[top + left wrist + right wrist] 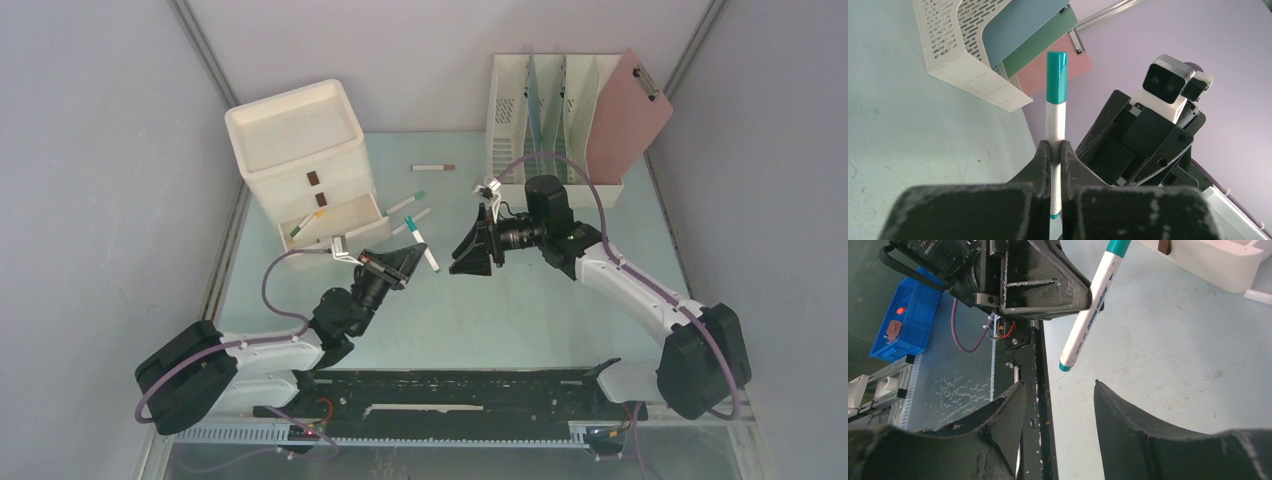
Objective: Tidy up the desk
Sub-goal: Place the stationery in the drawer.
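Note:
The pale mint-green desk [510, 310] carries both arms. My left gripper [405, 262] is shut on a white marker with a teal cap [427, 252] and holds it above the desk, cap end out; the left wrist view shows the marker [1056, 105] pinched between the fingertips [1043, 160]. My right gripper [474, 246] is open and empty, facing the left one a short gap away. In the right wrist view the marker [1089, 315] hangs just beyond my open fingers [1120, 415], apart from them.
A cream drawer unit [300, 150] stands back left with its lower drawer open and a green pen inside. Two markers [407, 204] lie beside it and a brown-capped pen [433, 167] lies farther back. A cream file rack [540, 110] holds clipboards [628, 115]. A black rail [450, 385] runs along the front.

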